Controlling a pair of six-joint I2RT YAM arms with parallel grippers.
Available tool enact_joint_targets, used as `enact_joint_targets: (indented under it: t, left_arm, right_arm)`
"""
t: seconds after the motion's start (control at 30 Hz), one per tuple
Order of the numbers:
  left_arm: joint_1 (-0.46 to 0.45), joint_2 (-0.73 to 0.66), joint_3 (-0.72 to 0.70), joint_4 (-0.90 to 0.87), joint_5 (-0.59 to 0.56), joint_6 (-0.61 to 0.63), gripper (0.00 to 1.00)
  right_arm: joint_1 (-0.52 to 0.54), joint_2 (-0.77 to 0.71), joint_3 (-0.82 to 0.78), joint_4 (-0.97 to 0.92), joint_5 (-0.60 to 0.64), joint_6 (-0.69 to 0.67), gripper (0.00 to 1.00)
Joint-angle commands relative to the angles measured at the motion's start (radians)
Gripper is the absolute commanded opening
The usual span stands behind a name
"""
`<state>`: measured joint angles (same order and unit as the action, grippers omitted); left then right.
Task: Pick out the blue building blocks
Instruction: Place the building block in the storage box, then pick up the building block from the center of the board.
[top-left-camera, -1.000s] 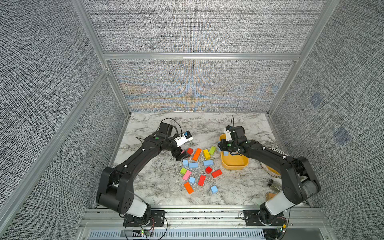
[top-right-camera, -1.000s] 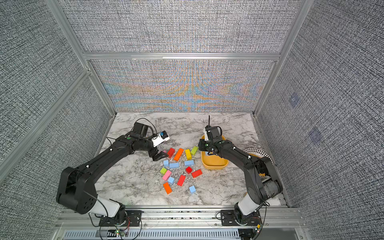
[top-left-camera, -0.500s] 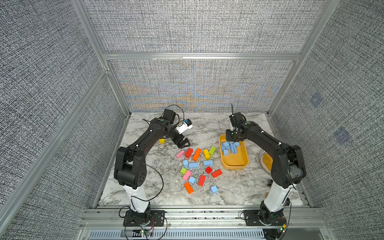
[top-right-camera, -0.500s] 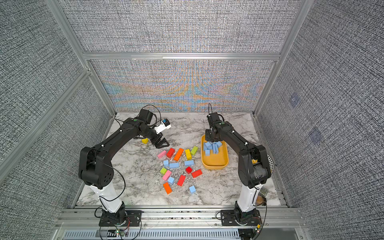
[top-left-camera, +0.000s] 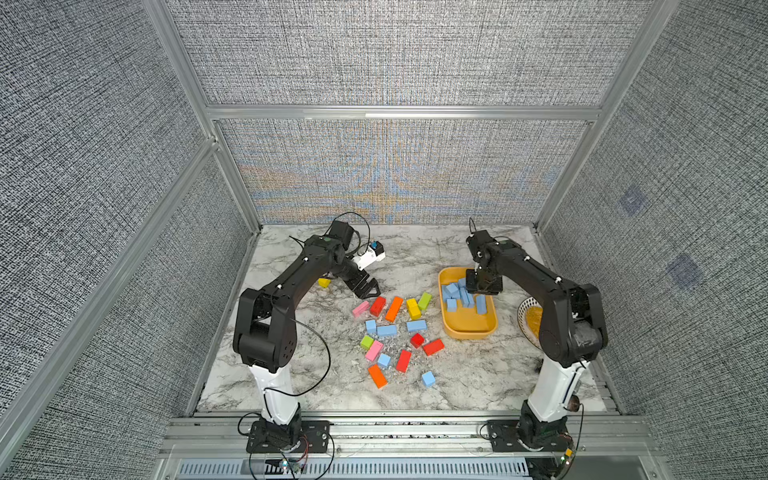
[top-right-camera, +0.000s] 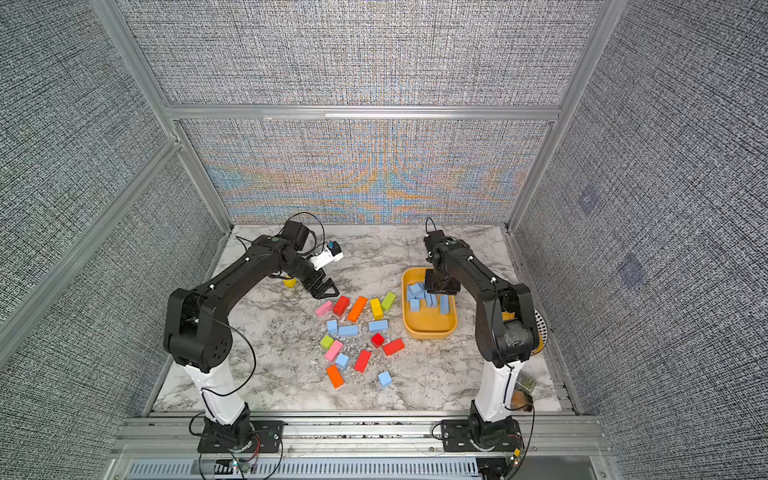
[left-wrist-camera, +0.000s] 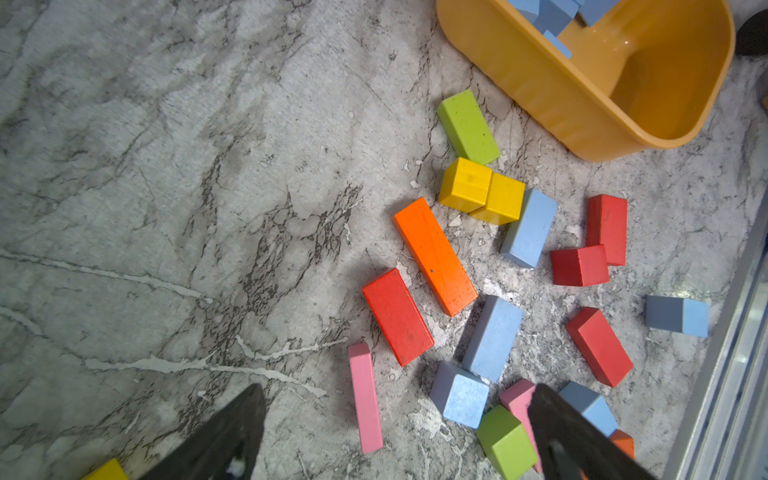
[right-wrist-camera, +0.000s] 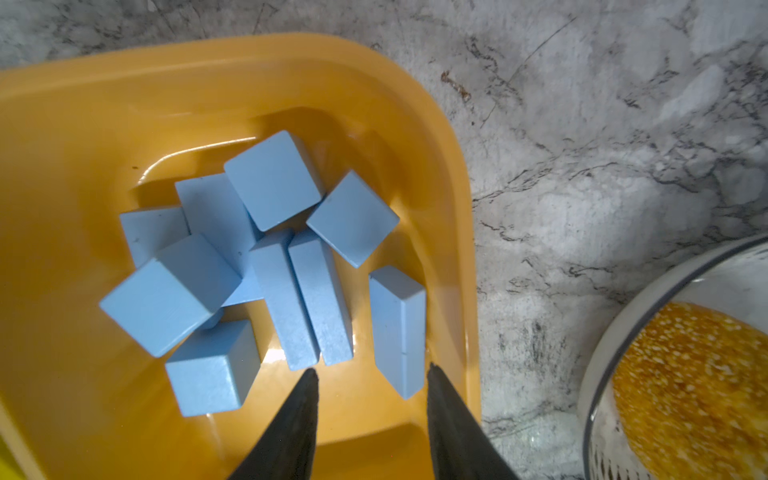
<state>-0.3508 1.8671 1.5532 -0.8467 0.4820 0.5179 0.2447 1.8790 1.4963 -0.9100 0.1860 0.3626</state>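
Many blue building blocks (right-wrist-camera: 286, 299) are sitting in the tray (right-wrist-camera: 457, 249); five are waiting on the desk (top-left-camera: 478, 374). Both jaws are hanging open.

Blue blocks (right-wrist-camera: 274, 178), some heaped, some loose

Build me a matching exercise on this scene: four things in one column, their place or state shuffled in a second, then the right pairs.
Column one
1. left gripper
2. right gripper
3. mustard-yellow plastic tub
4. lone yellow wooden cube

Column two
A. alone on the marble-patterned table, close by the left gripper
B. fingers wide open, empty
C. holds a heap of light blue wooden blocks
D. fingers partly open above the tub

Pairs: 1-B, 2-D, 3-C, 4-A
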Motion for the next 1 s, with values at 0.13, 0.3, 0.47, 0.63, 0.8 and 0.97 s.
enact_joint_targets:
  t: [0.13, 0.3, 0.47, 0.63, 0.8, 0.97]
  left_arm:
    - [0.003, -0.05, -0.061, -0.005, -0.003, -0.076, 1.0]
    - [0.006, -0.109, -0.152, 0.061, -0.027, -0.14, 1.0]
    - [0.03, -0.15, -0.191, 0.042, -0.063, -0.191, 1.0]
    - [0.074, -0.229, -0.31, 0.143, -0.102, -0.32, 1.0]
    - [0.108, -0.316, -0.393, 0.164, -0.164, -0.412, 1.0]
    - [0.214, -0.329, -0.395, 0.156, -0.087, -0.488, 1.0]
  right_arm:
    - [0.037, -0.011, 0.06, 0.01, 0.008, 0.087, 0.49]
    - [0.169, 0.076, 0.175, 0.094, -0.04, 0.074, 0.49]
    - [0.302, 0.174, 0.274, 0.135, -0.112, 0.057, 0.49]
    - [0.434, 0.179, 0.208, 0.261, -0.185, 0.165, 0.49]
    - [0.555, 0.172, 0.151, 0.321, -0.212, 0.233, 0.49]
    - [0.624, 0.206, 0.153, 0.357, -0.233, 0.238, 0.49]
